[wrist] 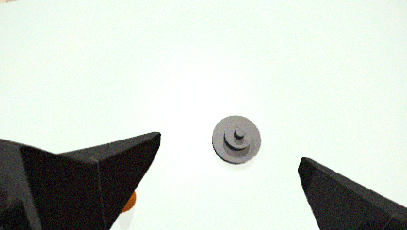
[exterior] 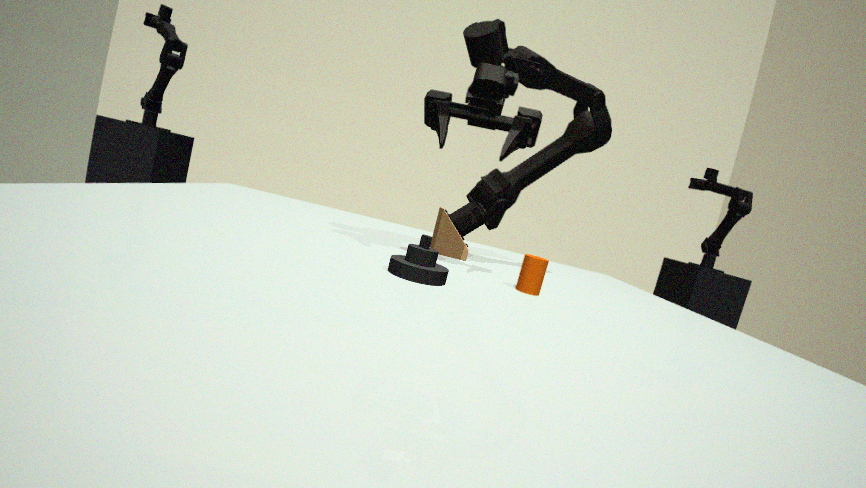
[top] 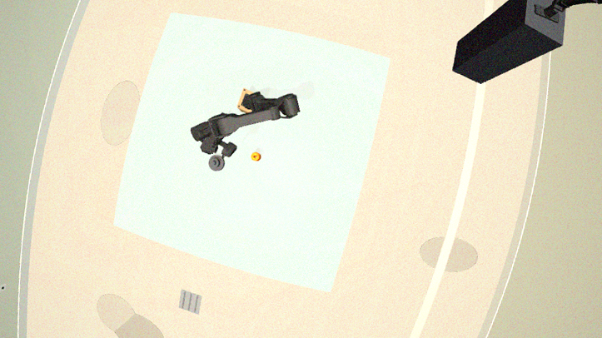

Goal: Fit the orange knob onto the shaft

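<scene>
Orange knob point(top: 255, 156) point(exterior: 532, 275) point(wrist: 129, 202), smooth upright cylinder on pale tabletop point(top: 277, 226) point(exterior: 424, 375) point(wrist: 188, 71)

The pedestal point(top: 212, 167) point(exterior: 418, 274) point(wrist: 220, 146) looks like smooth matt plastic. Toward three o'clock of it in the top view, the orange knob point(top: 255, 156) point(exterior: 532, 275) point(wrist: 129, 203) has a smooth, plastic-like surface. The bracket point(top: 241, 102) point(exterior: 447, 238) at the arm's base resembles pale wood; the tabletop point(top: 288, 217) point(exterior: 363, 375) point(wrist: 188, 57) appears smooth, faintly glossy.
</scene>
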`<control>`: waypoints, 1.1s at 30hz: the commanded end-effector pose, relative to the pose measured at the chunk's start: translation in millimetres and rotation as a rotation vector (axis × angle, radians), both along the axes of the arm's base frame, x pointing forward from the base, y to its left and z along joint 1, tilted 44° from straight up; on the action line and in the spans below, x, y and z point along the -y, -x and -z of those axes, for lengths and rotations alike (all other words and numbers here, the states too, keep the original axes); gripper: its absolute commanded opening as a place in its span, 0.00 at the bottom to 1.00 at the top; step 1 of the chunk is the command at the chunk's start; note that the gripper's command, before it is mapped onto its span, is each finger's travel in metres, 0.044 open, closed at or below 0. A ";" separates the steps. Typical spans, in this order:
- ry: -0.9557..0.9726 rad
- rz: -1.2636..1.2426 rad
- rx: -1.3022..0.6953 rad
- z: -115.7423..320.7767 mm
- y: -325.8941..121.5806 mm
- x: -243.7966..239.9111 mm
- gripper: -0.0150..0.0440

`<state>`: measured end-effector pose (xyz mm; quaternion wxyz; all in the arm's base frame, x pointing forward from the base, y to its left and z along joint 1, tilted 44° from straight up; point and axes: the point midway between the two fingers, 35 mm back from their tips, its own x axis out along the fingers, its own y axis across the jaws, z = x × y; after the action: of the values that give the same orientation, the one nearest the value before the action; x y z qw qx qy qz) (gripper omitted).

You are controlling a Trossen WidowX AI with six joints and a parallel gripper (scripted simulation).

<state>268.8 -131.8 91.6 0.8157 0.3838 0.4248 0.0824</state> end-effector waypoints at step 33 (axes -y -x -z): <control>-0.011 -0.703 -0.289 -27.9 21.8 -183.8 1.00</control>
<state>250.0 42.4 126.4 0.6701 0.2245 0.6393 0.3030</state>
